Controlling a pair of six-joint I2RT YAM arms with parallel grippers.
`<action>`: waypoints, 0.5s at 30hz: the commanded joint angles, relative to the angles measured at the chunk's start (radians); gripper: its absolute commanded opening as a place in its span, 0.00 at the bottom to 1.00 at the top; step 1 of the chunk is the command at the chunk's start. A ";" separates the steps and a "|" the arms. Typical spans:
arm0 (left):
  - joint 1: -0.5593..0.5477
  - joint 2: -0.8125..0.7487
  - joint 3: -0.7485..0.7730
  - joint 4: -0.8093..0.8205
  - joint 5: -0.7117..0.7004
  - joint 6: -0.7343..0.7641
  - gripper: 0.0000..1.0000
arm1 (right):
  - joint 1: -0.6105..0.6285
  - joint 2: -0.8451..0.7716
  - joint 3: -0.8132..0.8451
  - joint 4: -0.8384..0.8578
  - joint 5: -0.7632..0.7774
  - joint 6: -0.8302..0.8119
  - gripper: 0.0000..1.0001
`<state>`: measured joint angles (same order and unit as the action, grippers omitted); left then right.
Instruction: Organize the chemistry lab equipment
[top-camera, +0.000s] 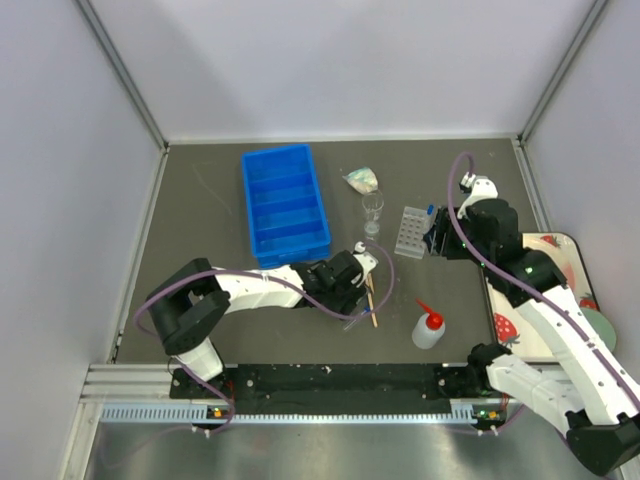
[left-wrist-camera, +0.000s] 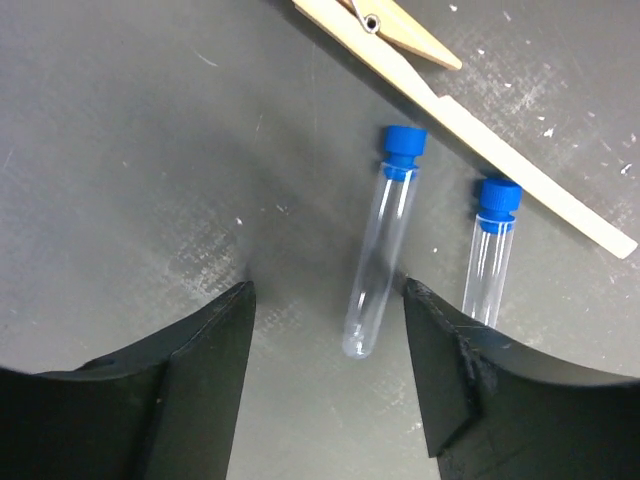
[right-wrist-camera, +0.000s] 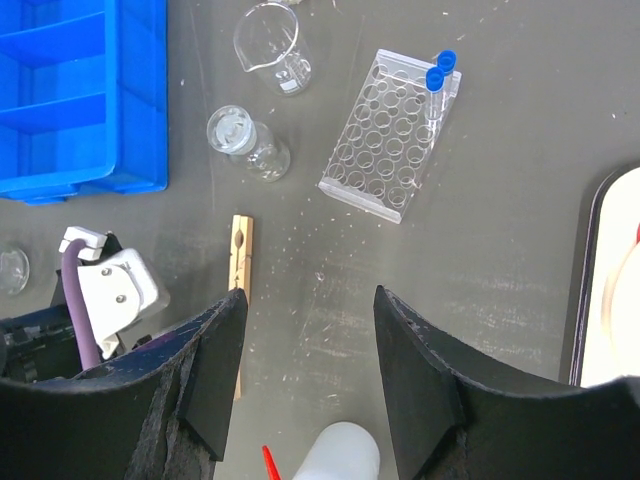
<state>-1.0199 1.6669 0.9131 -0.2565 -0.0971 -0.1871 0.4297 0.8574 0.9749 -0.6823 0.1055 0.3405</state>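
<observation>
In the left wrist view, my open left gripper (left-wrist-camera: 325, 300) hangs low over the mat. One blue-capped clear tube (left-wrist-camera: 380, 245) lies flat with its round end between the fingertips. A second tube (left-wrist-camera: 492, 250) lies just beyond the right finger. The wooden clamp (left-wrist-camera: 450, 110) lies beyond them. In the top view the left gripper (top-camera: 352, 303) is beside the clamp (top-camera: 371, 300). My right gripper (top-camera: 432, 243) is open and empty next to the clear tube rack (top-camera: 412, 231), which holds two blue-capped tubes (right-wrist-camera: 438, 75). The white squeeze bottle (top-camera: 428, 328) stands in front.
The blue divided bin (top-camera: 285, 205) stands at the back left. A flask (top-camera: 361, 179) and a beaker stand between the bin and the rack. The strawberry tray (top-camera: 560, 245) with the green bowl (top-camera: 603, 330) lies at the right edge.
</observation>
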 joint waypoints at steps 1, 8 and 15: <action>-0.003 0.039 0.012 0.025 -0.004 0.002 0.58 | 0.011 -0.023 -0.005 0.021 -0.009 -0.006 0.54; -0.003 0.027 -0.013 0.026 -0.015 -0.011 0.10 | 0.009 -0.021 -0.010 0.021 -0.015 0.000 0.53; -0.009 -0.097 -0.014 -0.030 -0.007 -0.026 0.00 | 0.009 -0.001 -0.002 0.023 -0.041 0.000 0.52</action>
<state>-1.0222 1.6665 0.9154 -0.2386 -0.1009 -0.1970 0.4297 0.8574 0.9680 -0.6815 0.0959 0.3416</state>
